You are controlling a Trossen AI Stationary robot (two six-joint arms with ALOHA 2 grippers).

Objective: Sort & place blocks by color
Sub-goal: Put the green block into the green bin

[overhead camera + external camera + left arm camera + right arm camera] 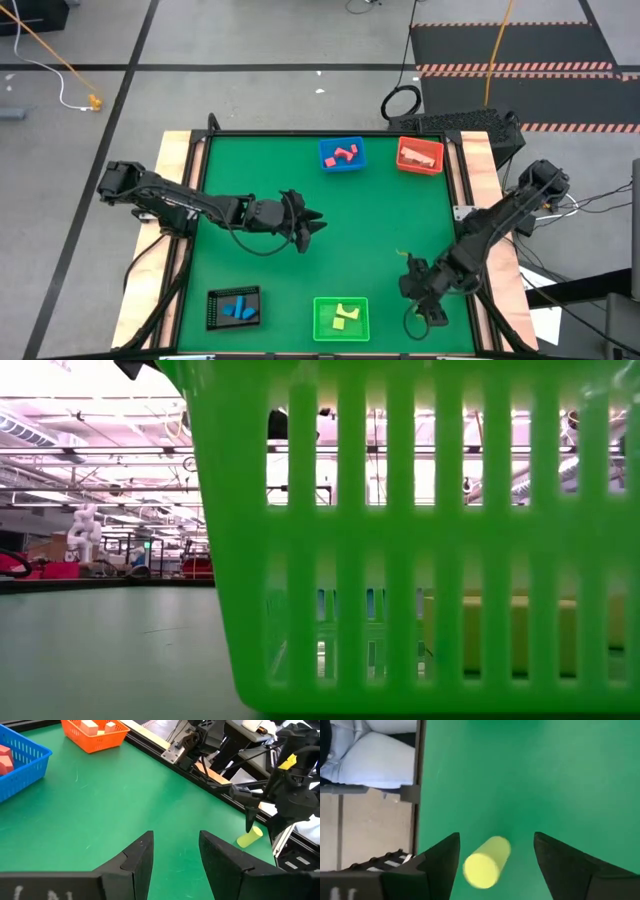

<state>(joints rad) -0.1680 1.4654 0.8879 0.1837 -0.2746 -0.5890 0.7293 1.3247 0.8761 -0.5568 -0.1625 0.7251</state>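
Nearly done sorting: trays are filled, just one yellow cylinder point(486, 861) left on the tabletop point(380, 220) between the right gripper point(495, 857)'s spread fingers; left gripper point(175, 852) open, empty.

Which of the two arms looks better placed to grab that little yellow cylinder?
The right. Its open right gripper hangs just above the small yellow cylinder block, fingers on both sides. The left gripper is open over mid-table, far away.
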